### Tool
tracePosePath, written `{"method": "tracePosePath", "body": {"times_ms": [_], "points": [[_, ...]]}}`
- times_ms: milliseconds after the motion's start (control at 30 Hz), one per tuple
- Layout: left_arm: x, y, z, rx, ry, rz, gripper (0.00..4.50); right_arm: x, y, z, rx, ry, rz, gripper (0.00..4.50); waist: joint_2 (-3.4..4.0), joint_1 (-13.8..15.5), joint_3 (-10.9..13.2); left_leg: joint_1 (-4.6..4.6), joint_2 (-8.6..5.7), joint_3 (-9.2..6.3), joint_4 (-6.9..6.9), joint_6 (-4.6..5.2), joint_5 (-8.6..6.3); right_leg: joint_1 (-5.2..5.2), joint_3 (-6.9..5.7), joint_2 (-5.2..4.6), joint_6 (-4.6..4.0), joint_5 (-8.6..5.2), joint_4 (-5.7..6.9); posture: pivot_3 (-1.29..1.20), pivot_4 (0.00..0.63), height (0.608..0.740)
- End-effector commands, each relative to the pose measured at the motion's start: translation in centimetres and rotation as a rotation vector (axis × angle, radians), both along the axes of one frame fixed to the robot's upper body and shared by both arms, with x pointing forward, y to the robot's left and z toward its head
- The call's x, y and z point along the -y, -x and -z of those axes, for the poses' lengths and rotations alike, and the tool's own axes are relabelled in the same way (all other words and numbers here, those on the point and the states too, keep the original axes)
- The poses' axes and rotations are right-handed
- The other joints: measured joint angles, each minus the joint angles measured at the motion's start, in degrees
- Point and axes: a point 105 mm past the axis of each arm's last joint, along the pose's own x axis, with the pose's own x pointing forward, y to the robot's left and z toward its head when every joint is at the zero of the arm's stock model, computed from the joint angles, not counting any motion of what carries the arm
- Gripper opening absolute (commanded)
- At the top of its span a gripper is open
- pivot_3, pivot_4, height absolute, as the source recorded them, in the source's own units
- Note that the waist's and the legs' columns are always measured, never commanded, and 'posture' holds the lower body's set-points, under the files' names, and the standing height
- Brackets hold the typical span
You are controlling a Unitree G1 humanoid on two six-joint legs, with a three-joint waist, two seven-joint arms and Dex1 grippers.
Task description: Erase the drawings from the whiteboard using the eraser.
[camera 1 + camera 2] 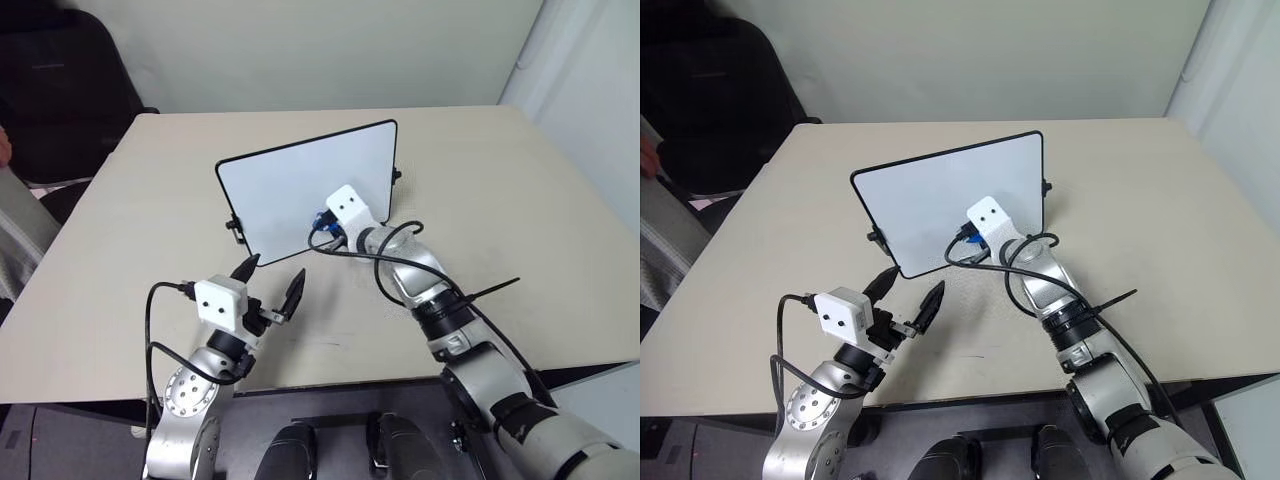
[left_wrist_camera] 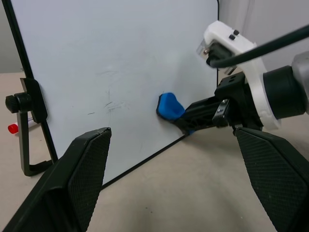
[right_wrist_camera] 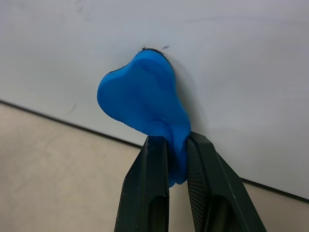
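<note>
Hovering nearest you, your left gripper (image 1: 272, 283) has its jaws spread apart above the beige counter (image 1: 520, 220), holding nothing, just short of the whiteboard (image 1: 290, 185). Farther out, your right gripper (image 3: 175, 159) has its jaws clamped on the blue eraser (image 3: 142, 101), whose rounded end presses against the board's white face close above the lower frame edge. Faint marker traces (image 2: 110, 102) show on the board beside the eraser.
</note>
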Motion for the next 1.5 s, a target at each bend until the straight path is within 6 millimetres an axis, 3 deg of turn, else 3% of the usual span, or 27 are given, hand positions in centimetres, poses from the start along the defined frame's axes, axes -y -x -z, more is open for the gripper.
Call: {"method": "tracePosePath", "body": {"times_ms": [33,300,433,533,633,833,1133,1200,1267,1400,1500], "points": [[0.3,0.3,-1.3,0.053,0.008,0.009,4.50,0.0,-0.4,-6.2,0.191,-0.102,-0.007,0.25,0.00,0.04,0.00,0.00,0.00,0.00,0.00,0.00,0.00,0.00,0.00,0.00,0.00,0.00,0.00,0.00,0.150,0.735],[0.5,0.2,-1.3,0.055,0.010,0.012,4.50,0.6,-0.1,-8.8,0.269,-0.148,-0.017,0.25,-0.01,-0.01,0.00,0.03,0.00,0.00,0.01,0.02,0.03,0.00,0.00,0.00,-0.02,0.01,0.01,0.00,0.150,0.735],[0.6,0.2,-1.4,0.056,0.011,0.014,4.50,3.2,-0.2,-9.1,0.249,-0.160,0.051,0.25,-0.01,0.24,0.00,0.00,-0.01,0.01,0.02,0.04,0.05,0.00,0.00,0.00,-0.02,0.02,0.01,0.00,0.150,0.735],[0.6,0.3,-1.4,0.054,0.013,0.015,4.50,5.4,1.1,-9.0,0.180,-0.174,0.067,0.25,-0.01,0.75,0.00,-0.05,-0.03,0.01,0.03,0.07,0.04,0.01,0.00,0.00,-0.02,0.02,-0.01,0.00,0.150,0.735],[0.6,0.4,-1.3,0.049,0.016,0.017,4.50,8.5,3.4,-7.3,-0.005,-0.146,0.103,0.25,-0.01,1.27,0.00,-0.12,-0.05,0.00,0.03,0.22,-0.05,0.04,0.00,0.00,-0.24,0.15,0.00,0.00,0.150,0.735],[0.8,0.4,-1.0,0.040,0.021,0.024,4.50,13.5,7.4,-5.0,-0.211,-0.082,0.196,0.25,-0.01,1.78,0.00,-0.17,-0.15,0.02,0.08,0.38,0.30,0.10,0.01,0.00,0.24,-0.24,-0.05,0.00,0.150,0.735],[1.5,-0.4,-0.7,0.034,0.021,0.059,4.50,15.7,9.8,2.1,-0.436,0.015,0.263,0.25,-0.03,1.76,-0.01,0.07,-0.15,0.01,0.06,0.37,0.11,0.26,0.03,0.01,0.84,-0.75,0.03,0.00,0.150,0.735],[1.5,-0.5,-0.7,0.034,0.022,0.061,4.50,15.9,9.9,2.6,-0.448,0.015,0.279,0.93,-0.03,1.75,-0.01,0.08,-0.15,0.00,0.10,0.46,0.09,0.29,0.02,0.01,1.02,-0.77,0.03,0.00,0.150,0.735],[1.6,-0.5,-0.6,0.033,0.023,0.065,4.50,15.8,10.0,2.2,-0.432,-0.006,0.274,1.40,-0.04,1.76,-0.01,0.15,-0.16,0.00,0.16,0.57,0.09,0.39,0.04,0.00,1.05,-0.70,0.02,0.00,0.150,0.735],[1.8,-0.8,-0.5,0.032,0.025,0.070,4.50,16.2,10.0,1.5,-0.401,-0.015,0.281,2.82,-0.03,1.77,-0.01,0.17,-0.17,0.00,0.18,1.02,0.02,0.47,0.04,0.00,0.96,-0.60,0.00,0.00,0.150,0.735],[1.9,-0.9,-0.5,0.033,0.025,0.074,4.50,15.9,9.7,-1.5,-0.152,-0.034,0.213,3.88,-0.03,2.02,-0.01,0.17,-0.18,-0.05,0.18,1.10,0.07,0.51,0.03,0.00,0.96,-0.54,0.01,0.00,0.150,0.735]]}}
